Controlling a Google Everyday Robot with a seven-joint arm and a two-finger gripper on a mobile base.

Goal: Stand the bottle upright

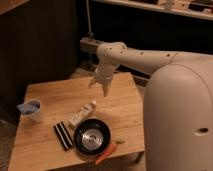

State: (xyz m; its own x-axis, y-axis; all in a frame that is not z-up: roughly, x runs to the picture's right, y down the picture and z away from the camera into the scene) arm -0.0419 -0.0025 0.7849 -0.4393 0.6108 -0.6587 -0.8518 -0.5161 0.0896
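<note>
Open-jawed, the robot's two-finger gripper (99, 86) hangs above the light wooden table (55, 97). The slender white plastic bottle (82, 114) lies on its side nearer the camera, its long axis slanting cap-first up toward the claw, just beside the round black pan (104, 134).

Around the pan (92, 137) on the table (50, 95) lay a bottle (82, 114) at eleven o'clock, a cup (32, 110) at ten, a block (62, 136) at nine and a carrot (106, 153) at five. The gripper (99, 87) hung at twelve, fingers spread.
</note>
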